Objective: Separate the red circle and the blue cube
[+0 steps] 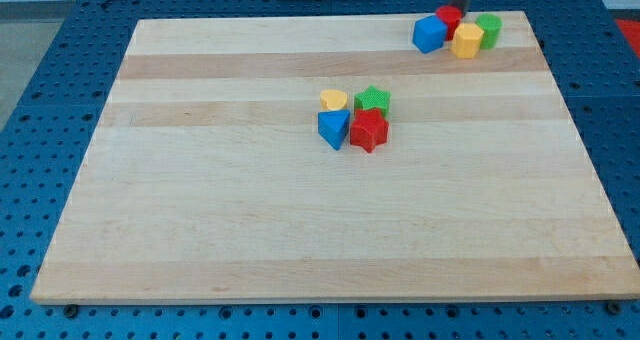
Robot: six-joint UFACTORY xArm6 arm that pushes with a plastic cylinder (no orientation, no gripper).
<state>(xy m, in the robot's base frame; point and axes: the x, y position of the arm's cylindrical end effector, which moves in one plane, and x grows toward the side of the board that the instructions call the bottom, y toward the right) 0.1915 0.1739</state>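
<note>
The blue cube (430,33) sits near the view's top right of the wooden board (200,210). The red circle (449,18) touches it on its upper right. A yellow block (467,41) and a green block (488,29) press against them on the right. My rod comes down from the view's top edge, and my tip (458,10) stands just behind the red circle, touching or nearly touching it.
A second cluster lies at the board's middle: a yellow heart (334,101), a green star (373,101), a blue triangle (333,129) and a red star (368,131). The board's top edge runs close behind the top cluster.
</note>
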